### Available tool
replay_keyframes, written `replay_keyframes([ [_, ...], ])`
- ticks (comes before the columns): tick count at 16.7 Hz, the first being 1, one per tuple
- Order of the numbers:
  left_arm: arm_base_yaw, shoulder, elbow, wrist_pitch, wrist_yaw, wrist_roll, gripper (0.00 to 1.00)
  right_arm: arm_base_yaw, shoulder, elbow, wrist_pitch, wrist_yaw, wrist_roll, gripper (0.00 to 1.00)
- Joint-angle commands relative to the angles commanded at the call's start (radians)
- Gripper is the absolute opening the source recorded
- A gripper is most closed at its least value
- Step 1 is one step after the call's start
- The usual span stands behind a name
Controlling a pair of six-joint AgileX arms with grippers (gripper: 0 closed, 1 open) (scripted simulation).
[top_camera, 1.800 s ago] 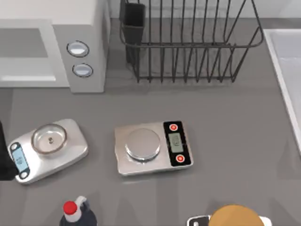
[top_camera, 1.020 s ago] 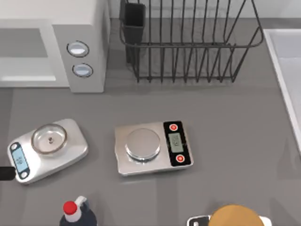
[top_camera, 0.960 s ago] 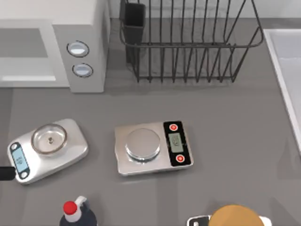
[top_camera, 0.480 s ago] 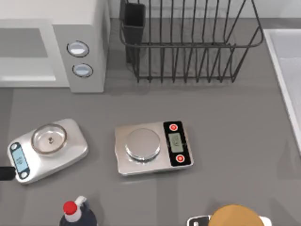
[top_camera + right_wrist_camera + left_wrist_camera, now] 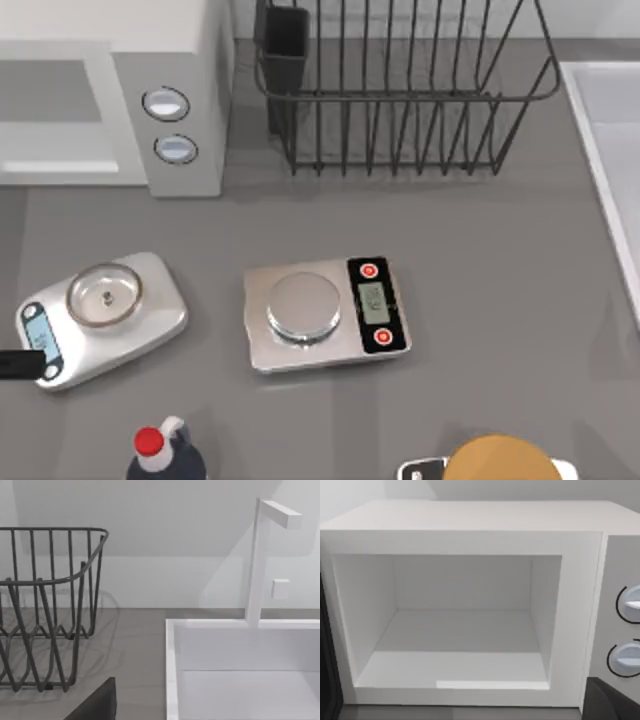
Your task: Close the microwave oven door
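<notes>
The microwave oven stands at the bench's far left, its cavity open and bare in the left wrist view. The left hand shows as a dark sliver at the left edge beside a kitchen scale; whether its fingers are parted cannot be told.

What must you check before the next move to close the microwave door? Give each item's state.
1. Microwave oven door shut: not ok; the microwave oven cavity stands open.
2. Cavity free of items: ok.
3. Where the door stands: cannot tell.
4. Left gripper, at the table's left edge by the round-pan scale, touching the door: cannot tell.
5. Scale clear of the oven's front: ok, a gap shows.
6. Right gripper, near the dish rack, out of the way: ok.
</notes>
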Motion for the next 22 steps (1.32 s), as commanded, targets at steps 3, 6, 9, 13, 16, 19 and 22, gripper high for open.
replay_keyframes([
  [3, -0.002, 0.001, 0.0, 0.0, -0.002, 0.0, 0.0, 0.0, 0.0, 0.0, 0.0, 0.0, 0.0, 1.0],
  [6, 0.005, -0.02, 0.0, -0.018, 0.005, -0.001, 0.0, 0.0, 0.0, 0.0, 0.0, 0.0, 0.0, 1.0],
  [9, 0.035, -0.103, 0.008, -0.114, 0.035, -0.002, 0.0, 0.0, 0.0, 0.0, 0.0, 0.0, 0.0, 1.0],
  [13, 0.074, -0.166, 0.012, -0.179, 0.074, -0.003, 0.0, 0.0, 0.0, 0.0, 0.0, 0.0, 0.0, 1.0],
  [16, 0.071, -0.162, 0.01, -0.177, 0.072, -0.003, 0.0, 0.0, 0.0, 0.0, 0.0, 0.0, 0.0, 1.0],
  [19, 0.089, -0.122, 0.031, -0.155, 0.09, -0.002, 0.0, 0.0, 0.0, 0.0, 0.0, 0.0, 0.0, 1.0],
  [22, 0.136, 0.001, 0.071, -0.08, 0.138, 0.0, 0.0, 0.0, 0.0, 0.0, 0.0, 0.0, 0.0, 1.0],
])
